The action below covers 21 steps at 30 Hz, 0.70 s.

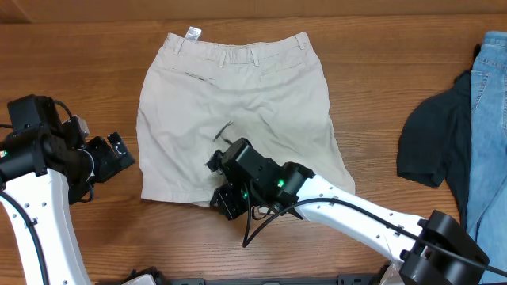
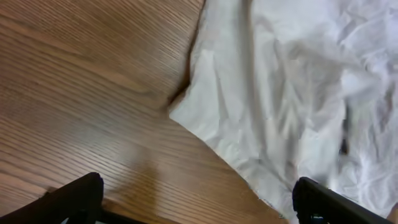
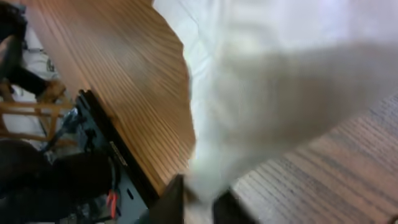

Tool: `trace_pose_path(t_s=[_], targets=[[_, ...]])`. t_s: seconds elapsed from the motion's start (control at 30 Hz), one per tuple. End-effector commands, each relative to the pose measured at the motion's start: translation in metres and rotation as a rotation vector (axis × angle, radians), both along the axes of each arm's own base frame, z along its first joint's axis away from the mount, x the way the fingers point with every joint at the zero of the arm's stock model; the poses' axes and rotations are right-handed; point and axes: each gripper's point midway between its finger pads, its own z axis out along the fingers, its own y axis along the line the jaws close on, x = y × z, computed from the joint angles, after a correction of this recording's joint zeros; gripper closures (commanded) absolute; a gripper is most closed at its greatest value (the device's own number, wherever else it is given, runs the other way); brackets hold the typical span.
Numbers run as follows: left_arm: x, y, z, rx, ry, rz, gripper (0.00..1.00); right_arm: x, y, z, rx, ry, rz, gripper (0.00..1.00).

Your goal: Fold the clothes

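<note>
The left gripper [image 2: 199, 206] is spread wide over bare bench [image 1: 380, 71] and holds nothing; it sits just beside the left hem of the shorts [image 1: 238, 103], apart from the cloth. The right gripper [image 3: 199, 206] is at the shorts' lower middle, its fingers [image 3: 169, 200] a narrow gap apart with a fold of pale cloth reaching down into that gap. The blur hides whether the fold is pinched or loose. The shorts lie spread flat at the bench's centre, waistband [image 1: 238, 52] and white tag [image 1: 192, 32] at the far side. Open wood runs left of them and between them and the dark garment [image 1: 432, 142] and jeans [image 1: 487, 119] on the right. Only the right wrist view shows the bench's front edge close by the hem; only the overhead shows both arms.
</note>
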Motion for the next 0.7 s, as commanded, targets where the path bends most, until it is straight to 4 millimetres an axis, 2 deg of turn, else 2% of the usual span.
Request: trace_pose_path(t_s=[0.0, 0.07, 0.17, 0.27, 0.33, 0.5, 0.57, 0.6, 0.67], targets=[[0.0, -0.012, -0.002, -0.052, -0.011, -0.044, 0.01, -0.003, 0.004, 0.008, 0.017, -0.008, 0.02, 0.45], [-0.005, -0.011, -0.015, -0.065, 0.027, 0.003, 0.02, -0.006, 0.0, 0.004, -0.001, -0.015, 0.046, 0.29], [-0.018, -0.008, -0.046, -0.089, 0.105, 0.12, 0.0, -0.011, -0.011, 0.0, -0.044, -0.012, 0.077, 0.18], [-0.026, -0.013, -0.084, -0.121, 0.148, 0.157, 0.0, -0.004, -0.027, -0.003, -0.099, -0.028, 0.048, 0.21], [-0.028, -0.013, -0.105, -0.123, 0.154, 0.164, 0.0, 0.009, -0.039, 0.0, -0.123, -0.053, 0.001, 0.27], [-0.019, -0.002, -0.151, -0.053, 0.079, 0.157, 0.0, 0.039, -0.064, 0.019, -0.096, -0.07, -0.108, 0.32], [-0.009, 0.003, -0.163, -0.012, 0.009, 0.098, 0.0, 0.05, -0.073, 0.024, -0.088, -0.068, -0.157, 0.32], [-0.002, 0.006, -0.168, 0.012, -0.033, 0.065, 0.03, 0.055, -0.077, 0.025, -0.085, -0.053, -0.19, 0.32], [0.004, 0.008, -0.171, 0.036, -0.069, 0.027, 0.16, 0.057, -0.079, 0.025, -0.081, -0.047, -0.199, 0.32]])
